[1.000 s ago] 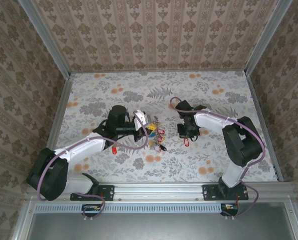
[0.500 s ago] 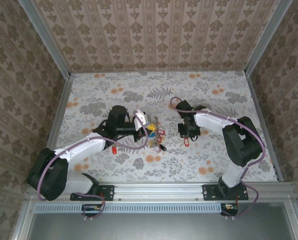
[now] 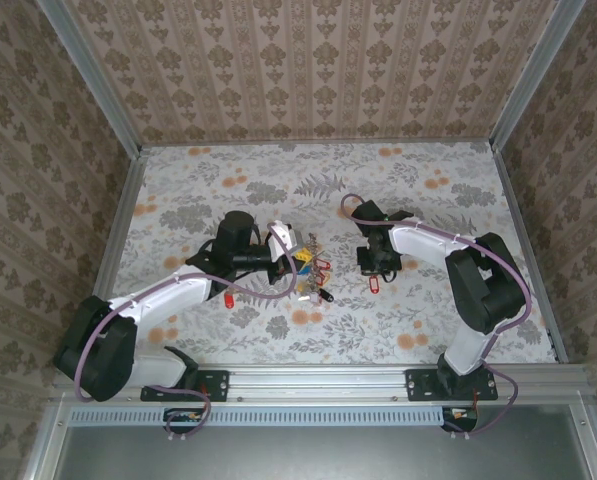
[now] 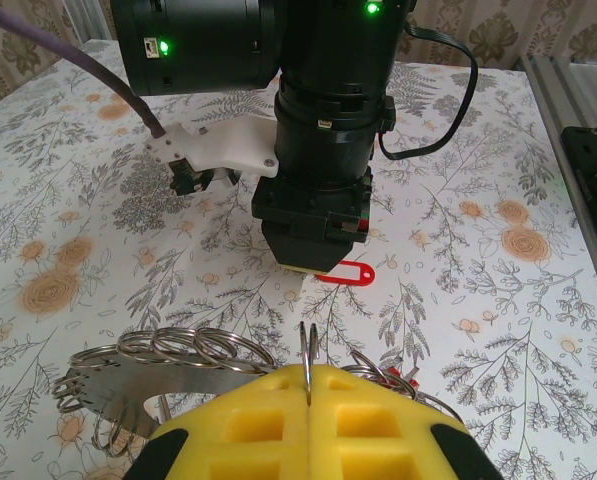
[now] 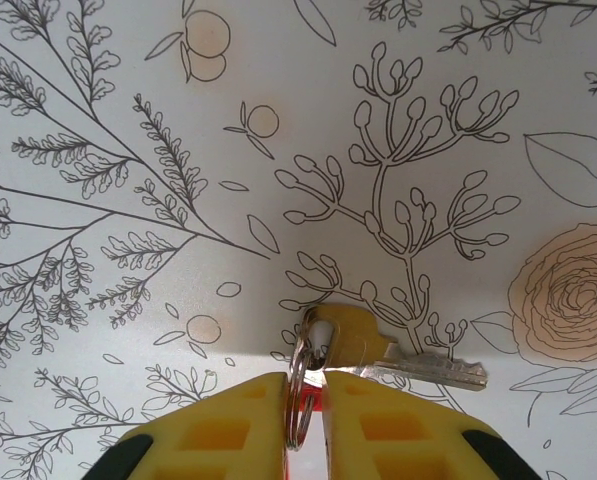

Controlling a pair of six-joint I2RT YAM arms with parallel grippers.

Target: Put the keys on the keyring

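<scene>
Keys with red, blue and yellow plastic heads (image 3: 315, 265) sit in a little heap near the middle of the flowery white tabletop (image 3: 428, 200), a bit closer to its near edge. The heap is between the two arms, so both can reach it.

The left tool (image 4: 308, 378) has its yellow fingers pressed together on one thin wire loop of the flat pale grey metal keyring with little wire loops along its rim (image 4: 148, 380). The keyring is just left of the heap, and its loops face the other arm. I think that is so a key can be pushed onto a loop from that side. I cannot tell if any keys hang on it already.

The right tool (image 5: 303, 388) points down at the tabletop, right of the heap. Its yellow fingers are still slightly open around the small round wire ring (image 5: 300, 358) of a small silver key with a yellowish head (image 5: 350, 338). The key lies flat on the tabletop. Pinching the ring looks like a good way to lift something so tiny and flat. A red plastic tag (image 4: 344, 272) lies just under this tool. I cannot tell if it hangs on the same ring.

This key and the keyring are apart. I think the right tool must lift the key and carry it over to the held loop. The loop is very thin, so the key could miss it.
</scene>
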